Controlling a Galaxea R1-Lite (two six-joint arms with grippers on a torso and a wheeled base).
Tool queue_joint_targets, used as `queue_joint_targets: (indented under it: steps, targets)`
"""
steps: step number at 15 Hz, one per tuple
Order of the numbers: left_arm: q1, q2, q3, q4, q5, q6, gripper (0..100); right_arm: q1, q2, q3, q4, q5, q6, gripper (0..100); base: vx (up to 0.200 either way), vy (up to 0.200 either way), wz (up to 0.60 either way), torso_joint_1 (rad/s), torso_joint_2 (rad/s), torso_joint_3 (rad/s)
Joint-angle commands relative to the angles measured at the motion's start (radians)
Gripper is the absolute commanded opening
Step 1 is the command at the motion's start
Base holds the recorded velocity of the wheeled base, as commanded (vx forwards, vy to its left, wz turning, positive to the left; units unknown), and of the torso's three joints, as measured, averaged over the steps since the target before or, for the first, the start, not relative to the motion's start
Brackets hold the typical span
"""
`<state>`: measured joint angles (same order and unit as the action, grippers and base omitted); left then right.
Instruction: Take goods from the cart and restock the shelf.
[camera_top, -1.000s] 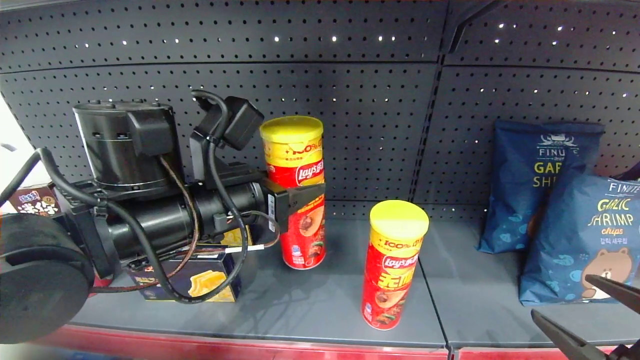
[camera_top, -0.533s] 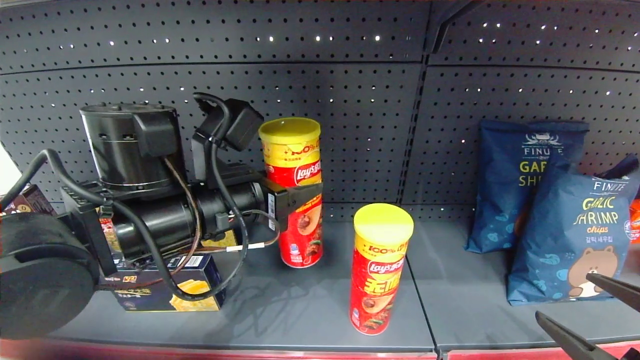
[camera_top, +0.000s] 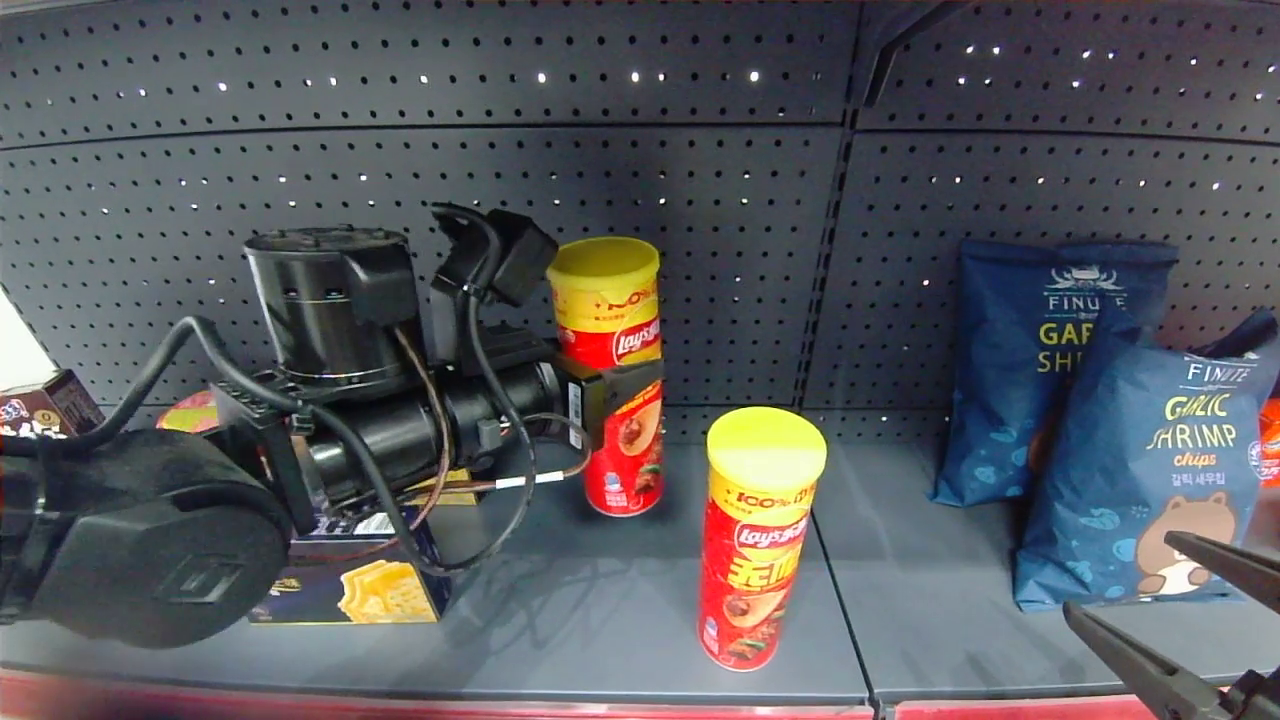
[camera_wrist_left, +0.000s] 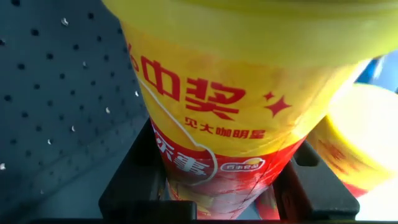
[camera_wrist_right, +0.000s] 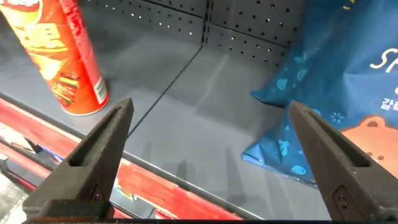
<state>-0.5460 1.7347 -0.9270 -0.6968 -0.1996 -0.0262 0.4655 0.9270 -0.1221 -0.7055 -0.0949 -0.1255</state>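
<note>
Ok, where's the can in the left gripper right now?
Head view, left of centre: the held can stands upright in the left gripper, deep on the shelf near the pegboard, behind and left of the front can.

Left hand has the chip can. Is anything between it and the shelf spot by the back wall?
Nothing visible. The red cylindrical chip can with yellow lid in the left hand is upright close to the grey pegboard wall. The second identical can stands apart, nearer the front edge.
</note>
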Motion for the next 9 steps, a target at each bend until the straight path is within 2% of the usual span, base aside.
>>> queue_joint_targets:
  steps: [1,3,6,9]
  targets:
    - [0.008,0.092,-0.042,-0.021,0.011,0.002,0,-0.025,0.021,0.001,0.000,0.000,0.000,100,0.000,0.000,0.00,0.000,0.00,0.000]
    - [0.003,0.163,-0.078,-0.067,0.071,-0.001,0,-0.054,0.030,0.004,0.000,-0.002,0.000,100,0.000,0.000,0.00,0.000,0.00,0.000]
    - [0.001,0.184,-0.061,-0.104,0.060,-0.005,0,-0.074,0.036,0.004,0.000,-0.003,0.000,100,0.000,0.000,0.00,0.000,0.00,0.000]
    - [-0.005,0.197,-0.072,-0.105,-0.009,-0.005,0,-0.097,0.035,0.012,0.000,-0.003,-0.002,100,0.000,0.000,0.00,0.000,0.00,0.000]
